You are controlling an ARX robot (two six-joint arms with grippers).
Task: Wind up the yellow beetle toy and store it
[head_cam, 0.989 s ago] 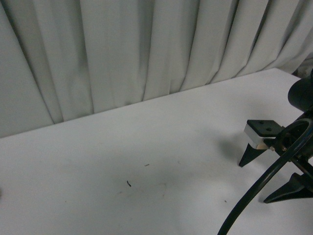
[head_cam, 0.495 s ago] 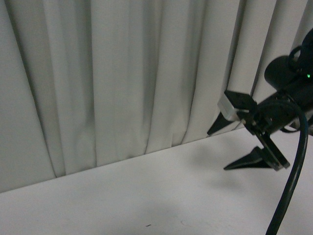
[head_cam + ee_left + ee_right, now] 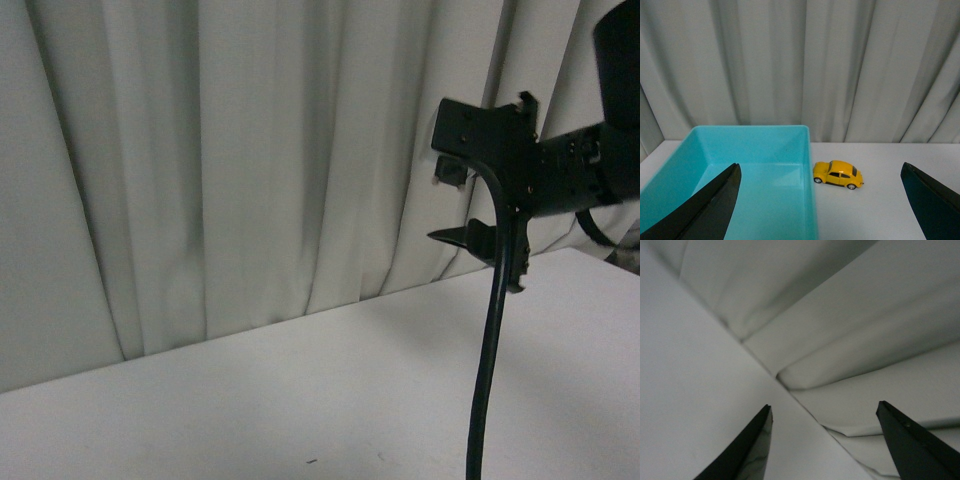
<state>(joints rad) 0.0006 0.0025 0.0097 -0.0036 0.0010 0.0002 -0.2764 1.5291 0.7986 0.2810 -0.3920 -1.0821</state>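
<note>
Standing by the table (image 3: 875, 210), I see the left gripper (image 3: 819, 169) spread wide, its two black fingers (image 3: 705, 210) far apart and nothing between them. Ahead of it sits a teal open-topped bin (image 3: 752, 135). Just beside the bin's outer wall, on the white tabletop, stands the beetle (image 3: 838, 174). It is on its four wheels, side-on to the left wrist camera, and close to the wall, though I cannot tell whether it touches. It lies out in front of the left gripper, beyond the fingertips and roughly in line with the gap between them, not in its grasp. A pale pleated curtain (image 3: 840, 65) hangs behind bin and toy.

Further right, the right gripper (image 3: 440, 205) hangs high above the table, in front of the curtain, with a black cable (image 3: 483, 380) drooping below it. Its wrist camera shows its fingers (image 3: 747, 450) well apart too, holding nothing, with curtain folds and tabletop beyond them.
</note>
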